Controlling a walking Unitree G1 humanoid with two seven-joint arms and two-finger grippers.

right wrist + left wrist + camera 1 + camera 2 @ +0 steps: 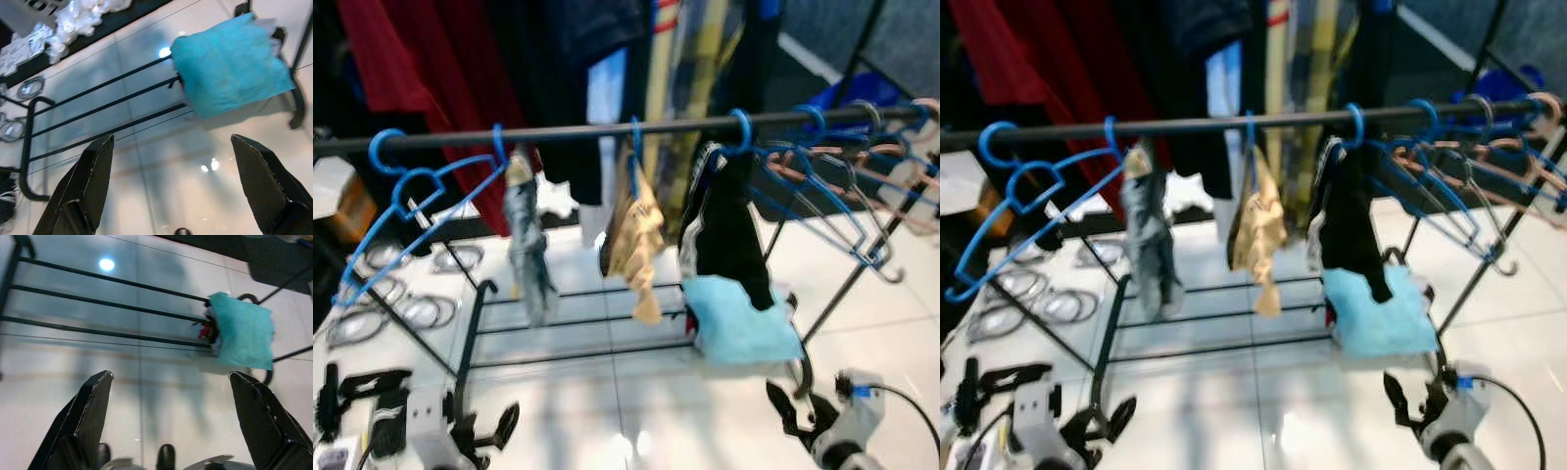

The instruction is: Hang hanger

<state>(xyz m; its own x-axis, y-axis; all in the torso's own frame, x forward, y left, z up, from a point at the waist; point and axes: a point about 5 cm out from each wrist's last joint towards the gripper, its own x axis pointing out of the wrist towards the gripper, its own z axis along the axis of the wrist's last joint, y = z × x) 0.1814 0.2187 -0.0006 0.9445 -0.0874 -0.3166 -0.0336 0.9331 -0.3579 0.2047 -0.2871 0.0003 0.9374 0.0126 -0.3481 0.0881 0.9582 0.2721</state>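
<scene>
A black rail [607,130] runs across the scene at head height. Along it hang a blue hanger [406,211] at the robot's left, tilted with its lower end down to the left, then a grey garment [527,245], a beige garment [636,245] and a black garment [729,225], each on a blue hook. At the right end of the rail a bunch of blue and pink hangers [847,186] is crowded together. Low bars [578,318] of the rack cross above the white tiled floor [636,411], and a cyan cloth [739,318] lies over their right end.

Both arms are low, near the floor. The left gripper [168,426] has its fingers spread wide with nothing between them, pointing at the floor and low bars. The right gripper [171,188] is likewise spread and empty, aimed toward the cyan cloth.
</scene>
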